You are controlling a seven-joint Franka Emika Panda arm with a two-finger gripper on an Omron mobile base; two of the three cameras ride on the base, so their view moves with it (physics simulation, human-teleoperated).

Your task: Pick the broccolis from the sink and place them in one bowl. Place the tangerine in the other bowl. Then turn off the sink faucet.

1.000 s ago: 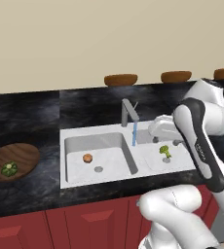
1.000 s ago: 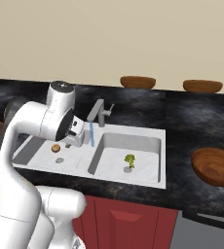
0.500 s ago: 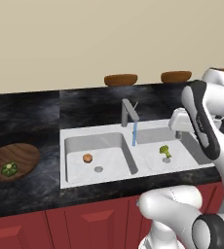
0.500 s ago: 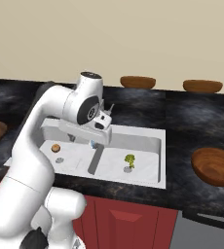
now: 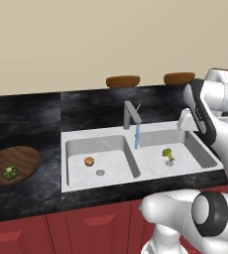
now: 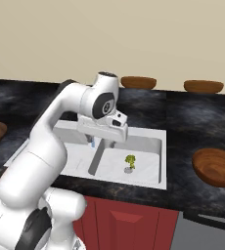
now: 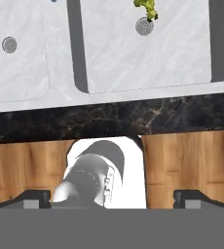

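One green broccoli (image 5: pixel 167 154) with a pale stem stands beside the drain in the sink's (image 5: pixel 195 149) right basin; another lies in the brown bowl (image 5: pixel 24 158). The arm hides the gripper (image 7: pixel 111 197), jaws spread wide, empty.

Even, flat rendered light, sharp throughout; soft shading inside the sink (image 5: pixel 136 163), no glare.

We saw a white sink (image 5: pixel 111 171) with grey drains, a dark green broccoli (image 5: pixel 167 154), an orange-brown tangerine (image 5: pixel 89 160), a black marbled bench (image 5: pixel 31 116), a brown wood-grain bowl (image 5: pixel 22 161), red cabinets (image 5: pixel 86 228) and a blue water stream (image 5: pixel 137 136).
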